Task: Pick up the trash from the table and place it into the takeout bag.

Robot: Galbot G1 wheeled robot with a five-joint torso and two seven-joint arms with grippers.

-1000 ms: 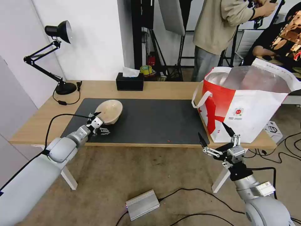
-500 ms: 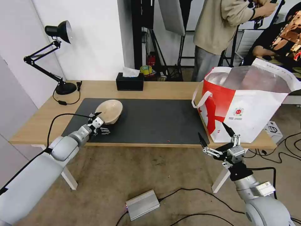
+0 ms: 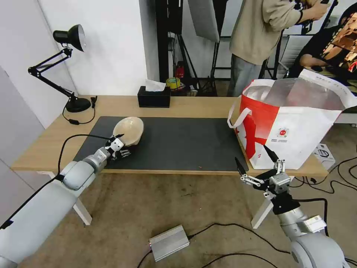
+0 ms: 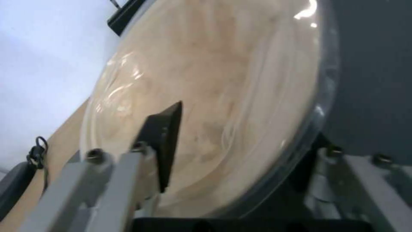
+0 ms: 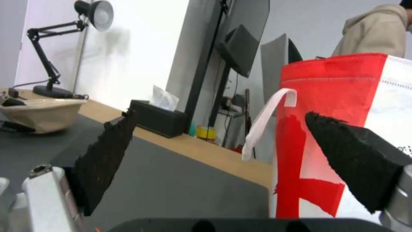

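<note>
Left gripper (image 3: 119,143) pinches the beige bowl's (image 3: 131,130) rim, apparently; the bowl now tilts steeper, jaws still closing. Right gripper (image 3: 256,166) hangs spread.

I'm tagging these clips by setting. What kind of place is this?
Probably a studio or lab set up like an office desk: a wooden table with a desk lamp, light stands behind it, and cables on the floor.

The beige bowl (image 4: 223,96) hides one finger of the left tool (image 3: 118,144) behind its rim
</note>
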